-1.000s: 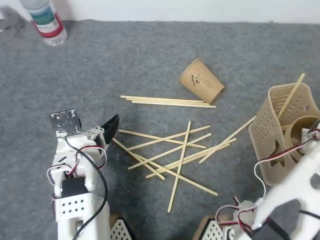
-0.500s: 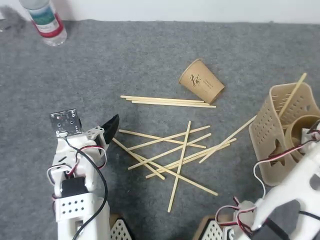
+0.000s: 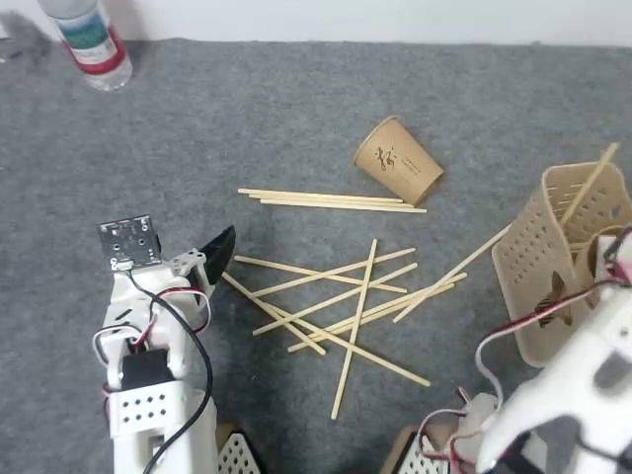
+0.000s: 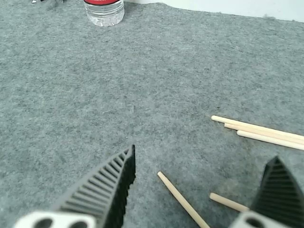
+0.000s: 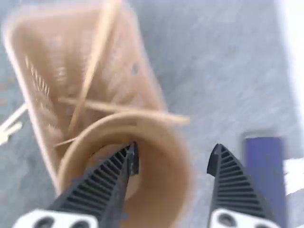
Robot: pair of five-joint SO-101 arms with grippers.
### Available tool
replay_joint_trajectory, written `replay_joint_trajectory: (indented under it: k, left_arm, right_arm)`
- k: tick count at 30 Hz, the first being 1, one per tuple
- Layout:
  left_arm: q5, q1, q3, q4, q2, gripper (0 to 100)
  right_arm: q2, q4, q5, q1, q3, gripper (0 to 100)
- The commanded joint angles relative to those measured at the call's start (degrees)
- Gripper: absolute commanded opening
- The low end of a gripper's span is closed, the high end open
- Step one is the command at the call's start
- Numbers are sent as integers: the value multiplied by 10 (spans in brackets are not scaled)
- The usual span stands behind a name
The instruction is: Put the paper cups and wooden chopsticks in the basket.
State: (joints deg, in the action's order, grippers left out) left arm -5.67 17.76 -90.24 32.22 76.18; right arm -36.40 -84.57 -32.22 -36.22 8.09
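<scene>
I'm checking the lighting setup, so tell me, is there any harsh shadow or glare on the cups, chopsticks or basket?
High view: even, soft light; the paper cup and the loose chopsticks cast only faint shadows on the grey mat, no glare. Left wrist view: flat light, small highlights on the clear bottle. Right wrist view: no hard shadow inside the basket.

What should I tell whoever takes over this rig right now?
Left gripper: fingers open, holding nothing, over the mat by loose chopstick ends.
Right gripper: fingers open, one inside and one outside the rim of a paper cup that sits in the basket.
Done: that cup and some chopsticks are in the basket.
Left: the second paper cup, on its side on the mat, and the scattered chopsticks near it.
</scene>
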Motion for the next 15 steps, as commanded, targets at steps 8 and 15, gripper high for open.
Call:
replay_joint_trajectory:
  k: [8,15]
  left_arm:
    - [6,2,2,-13,7,386]
    - [6,2,2,-13,7,386]
  right_arm:
    - [-88,-7,5,21,-156,244]
    - [-90,-21,8,129,-149,243]
